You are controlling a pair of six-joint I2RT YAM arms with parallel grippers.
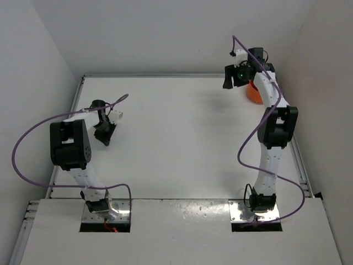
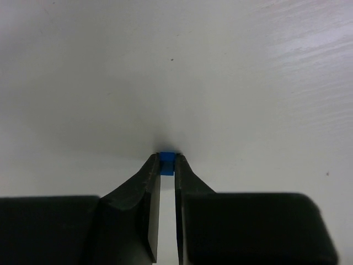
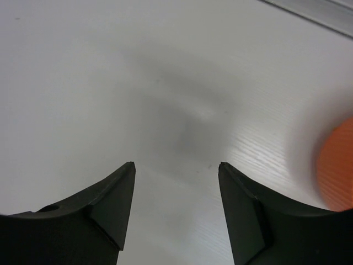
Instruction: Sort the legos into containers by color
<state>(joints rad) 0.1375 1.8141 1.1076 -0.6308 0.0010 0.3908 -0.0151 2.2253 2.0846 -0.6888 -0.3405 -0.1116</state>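
A small blue plastic lego brick [image 2: 166,165] sits pinched at the very tips of the left gripper [image 2: 167,160], whose two black fingers [image 2: 150,187] are drawn in almost parallel, with only the brick's width between them. Just the upper part of the brick shows above the fingertips. A soft shadow pools on the surface right around it, so the tips are at or very close to the white table [image 1: 182,138]; the wrist view does not show whether the brick touches the table. In the overhead view this gripper points down at the left side of the table, toward the far half, and the brick itself is just a small blue speck there. The round bright-orange plastic tub [image 1: 253,94] stands well apart from it at the far right corner of the table, mostly hidden behind the right arm's forearm. In the right wrist view it shows only as a blurred orange edge on the right side. The right gripper [image 3: 176,164] hangs above the table just beside the tub, its jaws spread wide with nothing between them but bare table. A metal rail [image 3: 314,11] runs along the table's far edge, and purple cables [image 1: 33,132] loop from both arms.
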